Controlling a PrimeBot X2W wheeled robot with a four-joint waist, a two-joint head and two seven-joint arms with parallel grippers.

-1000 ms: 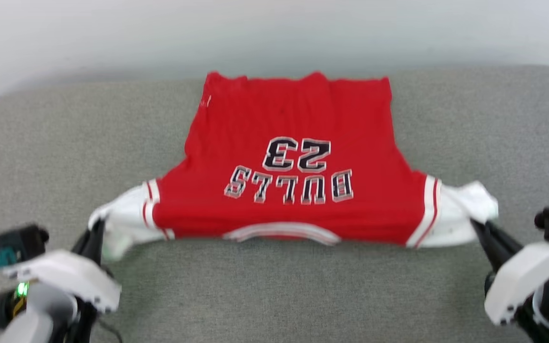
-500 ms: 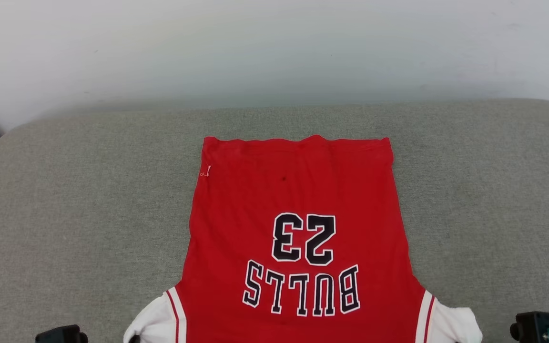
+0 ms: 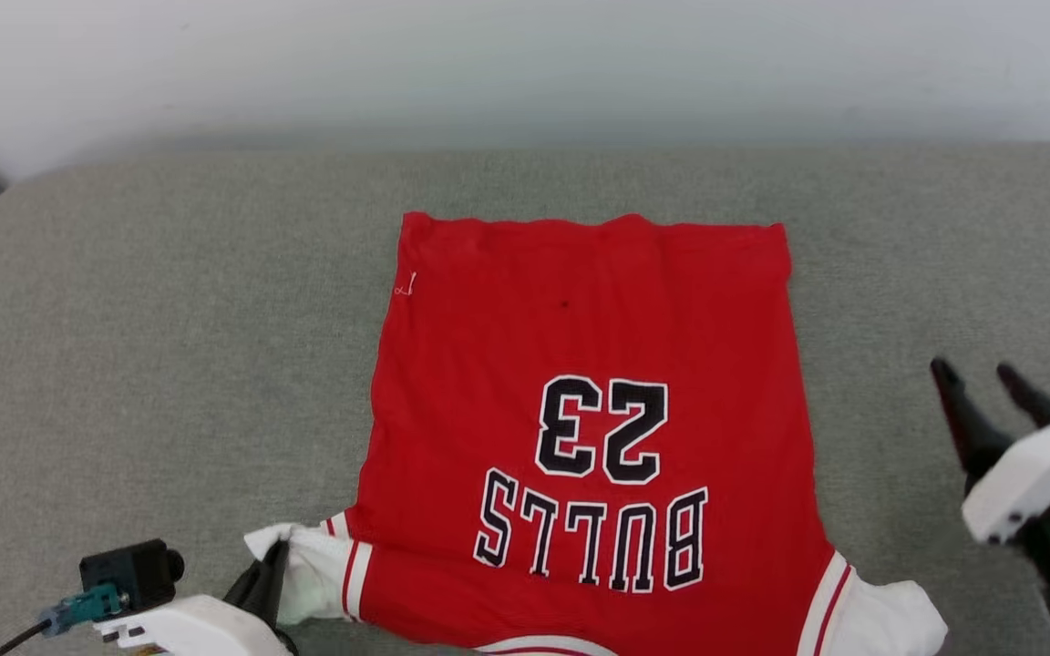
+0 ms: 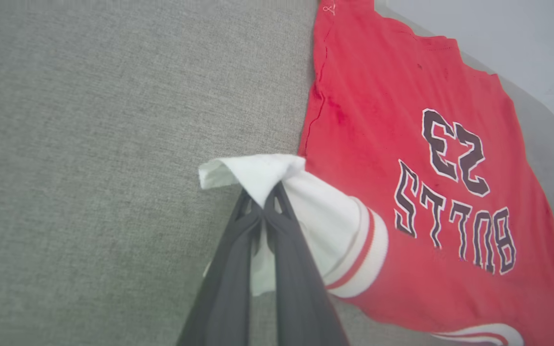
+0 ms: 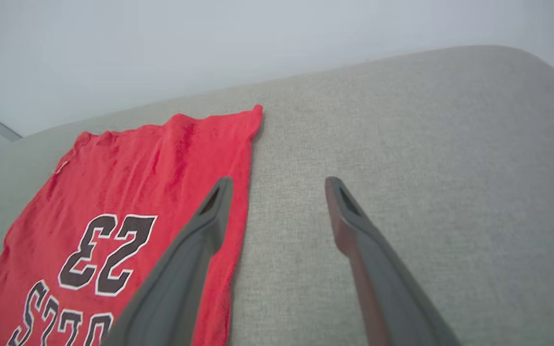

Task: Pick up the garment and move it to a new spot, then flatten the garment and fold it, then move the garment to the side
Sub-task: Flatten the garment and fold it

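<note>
While the left hand [image 3: 275, 556] is clamped shut on the bunched white left sleeve [image 4: 258, 173], lifting its tip into a small peak, the right hand [image 3: 976, 372] stands with its two dark fingers spread wide and nothing between them. The red jersey T-shirt [image 3: 580, 319] lies flat on the grey fabric-covered tabletop [image 3: 142, 346], printed side up, collar end towards the robot and hem towards the pale wall [image 3: 525, 64]. Its black, white-outlined "BULLS 23" lettering [image 3: 593, 538] reads upside down from the head view, and a small white hem mark [image 3: 406, 285] sits near the far left corner. The right sleeve [image 3: 890, 620] rests crumpled on the tabletop, apart from the right hand. In the right wrist view that hand [image 5: 279, 182] is just beside the shirt's right edge, over bare fabric; its fingertips do not touch the tabletop.
</note>
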